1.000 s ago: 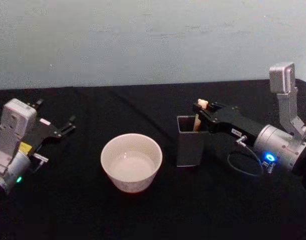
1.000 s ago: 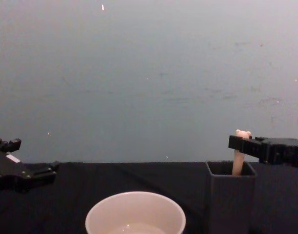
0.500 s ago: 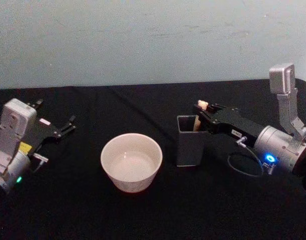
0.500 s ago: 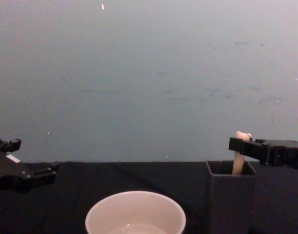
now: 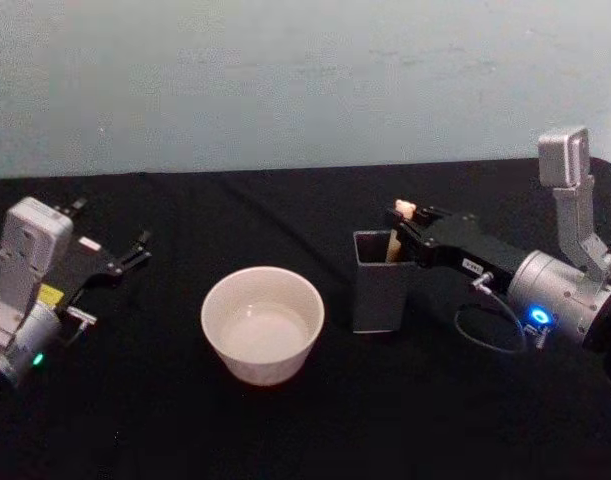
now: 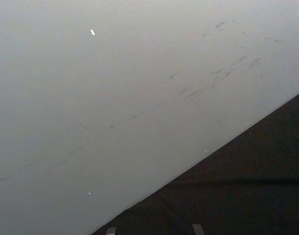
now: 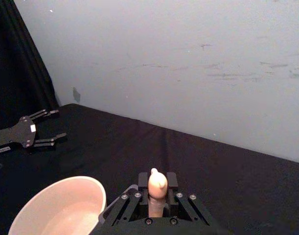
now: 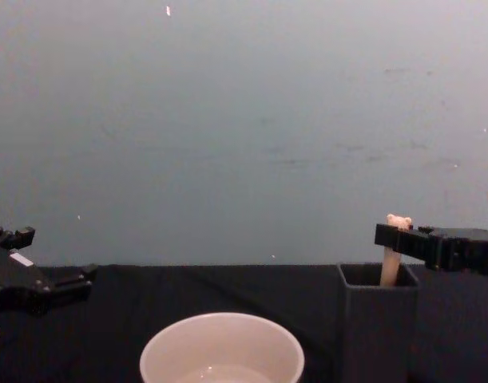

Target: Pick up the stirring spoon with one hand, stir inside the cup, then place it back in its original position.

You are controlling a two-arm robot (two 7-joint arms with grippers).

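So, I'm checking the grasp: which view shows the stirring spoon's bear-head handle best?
The right wrist view: the stirring spoon stands centred and close, with the right gripper shut on its handle below the bear head. The chest view shows the handle from the side, rising out of the dark holder. The head view shows just its small cream top.

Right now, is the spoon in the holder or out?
In: the spoon stands upright in the dark holder, with the right gripper closed around its handle.

The stirring spoon (image 5: 395, 237) stands in the holder (image 5: 377, 288), right of the cup (image 5: 262, 322).
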